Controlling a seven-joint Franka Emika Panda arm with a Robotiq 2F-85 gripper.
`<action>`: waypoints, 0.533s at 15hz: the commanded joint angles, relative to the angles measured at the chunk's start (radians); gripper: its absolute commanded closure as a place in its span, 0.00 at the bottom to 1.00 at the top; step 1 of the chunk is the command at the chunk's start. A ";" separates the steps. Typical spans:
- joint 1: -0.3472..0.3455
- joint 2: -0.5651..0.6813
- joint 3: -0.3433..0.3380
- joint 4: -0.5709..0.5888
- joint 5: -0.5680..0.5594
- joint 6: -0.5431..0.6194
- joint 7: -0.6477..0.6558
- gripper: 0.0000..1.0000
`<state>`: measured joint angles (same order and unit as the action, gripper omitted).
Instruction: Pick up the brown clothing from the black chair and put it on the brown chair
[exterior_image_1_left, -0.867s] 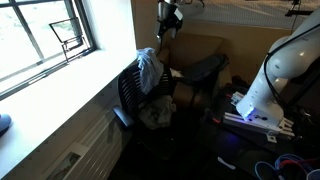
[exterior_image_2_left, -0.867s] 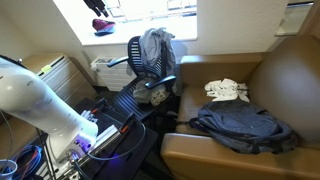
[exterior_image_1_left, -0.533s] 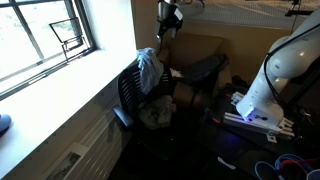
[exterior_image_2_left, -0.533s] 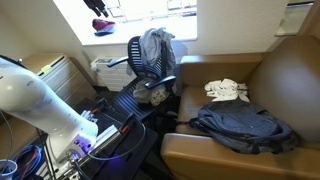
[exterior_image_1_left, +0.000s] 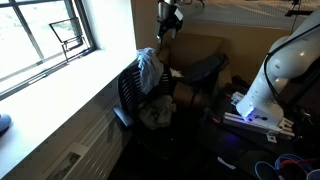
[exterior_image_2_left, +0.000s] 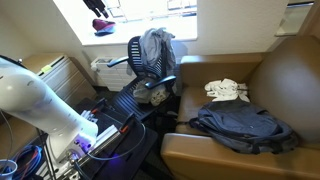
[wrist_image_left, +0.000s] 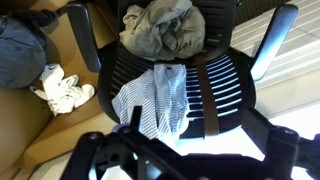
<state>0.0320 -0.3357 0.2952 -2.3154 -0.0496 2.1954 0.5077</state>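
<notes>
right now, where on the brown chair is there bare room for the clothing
Bare strip of the brown leather chair's seat between the white crumpled cloth and the black mesh office chair. The front is covered by the dark grey backpack.

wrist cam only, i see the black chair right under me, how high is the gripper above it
observer: In an exterior view the gripper hangs well above the black chair, clear of its backrest.
operator: whats on the brown chair
observer: A dark backpack sprawls across the front of the brown chair.
operator: any free spot
observer: Bare seat shows on its side nearest the black chair.
</notes>
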 joint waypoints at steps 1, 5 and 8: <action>0.039 0.158 -0.054 -0.048 0.086 0.048 -0.095 0.00; 0.052 0.188 -0.073 -0.051 0.059 0.019 -0.057 0.00; 0.057 0.251 -0.085 -0.036 0.057 0.036 -0.056 0.00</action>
<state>0.0636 -0.0859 0.2358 -2.3521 0.0098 2.2329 0.4502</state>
